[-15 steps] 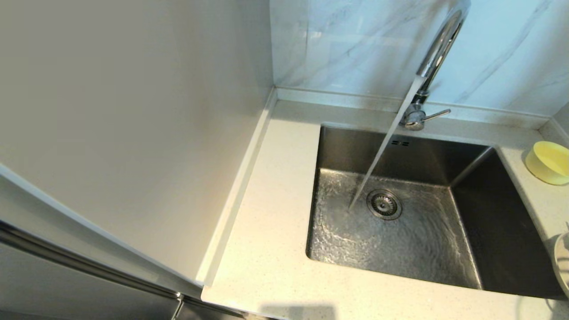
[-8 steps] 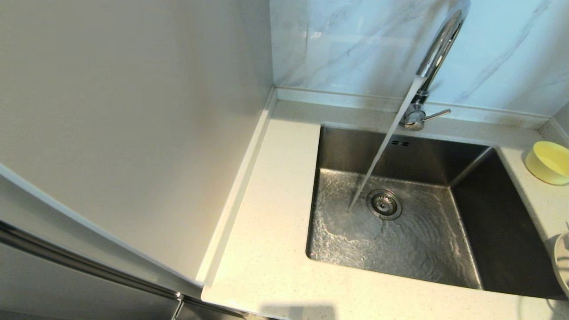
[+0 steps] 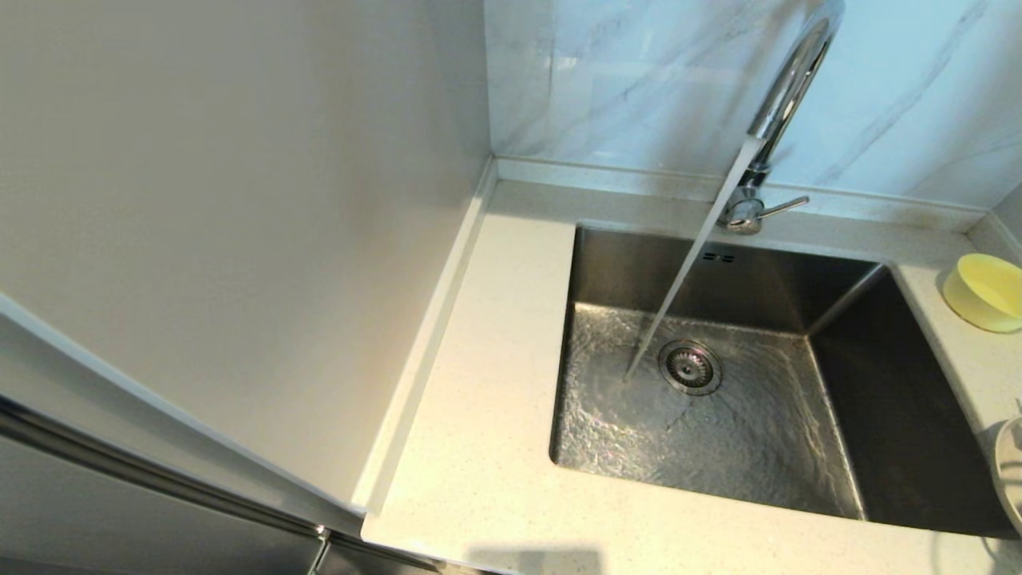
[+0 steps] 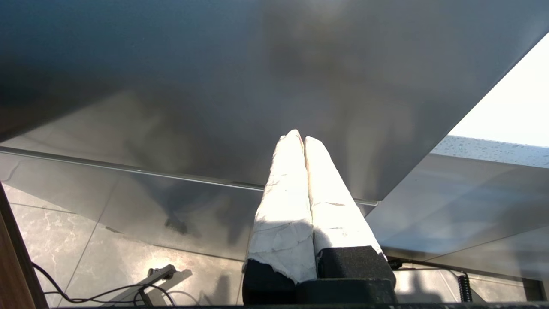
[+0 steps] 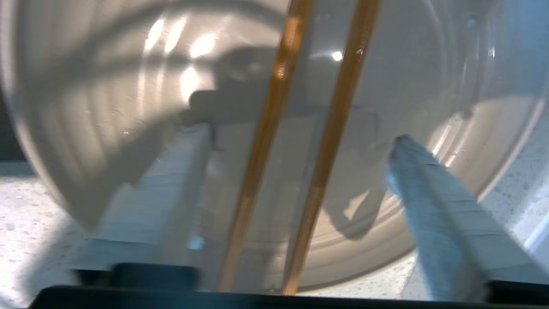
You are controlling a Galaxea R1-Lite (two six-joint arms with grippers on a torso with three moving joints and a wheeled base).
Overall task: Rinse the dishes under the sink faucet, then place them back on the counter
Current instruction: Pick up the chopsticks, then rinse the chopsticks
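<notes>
Water runs from the chrome faucet (image 3: 786, 88) into the steel sink (image 3: 718, 415), landing beside the drain strainer (image 3: 690, 366). The pale-yellow bowl (image 3: 987, 292) stands on the counter (image 3: 487, 447) at the sink's far right. Only a sliver of the off-white plate (image 3: 1009, 471) shows at the head view's right edge. In the right wrist view my right gripper (image 5: 300, 141) is open just above the plate (image 5: 107, 86), its fingers on either side of two brown chopsticks (image 5: 266, 128) lying across it. My left gripper (image 4: 299, 136) is shut and empty, parked low in front of a cabinet. Neither gripper shows in the head view.
A tall pale cabinet side (image 3: 239, 239) walls off the counter on the left. The grey-veined marble panel (image 3: 639, 80) stands behind the faucet. The faucet's side lever (image 3: 782, 208) points right. Cables (image 4: 85, 292) lie on the tiled floor below the left gripper.
Only the ripples of the running water in the basin have shifted; the bowl, plate edge and faucet stay in place.
</notes>
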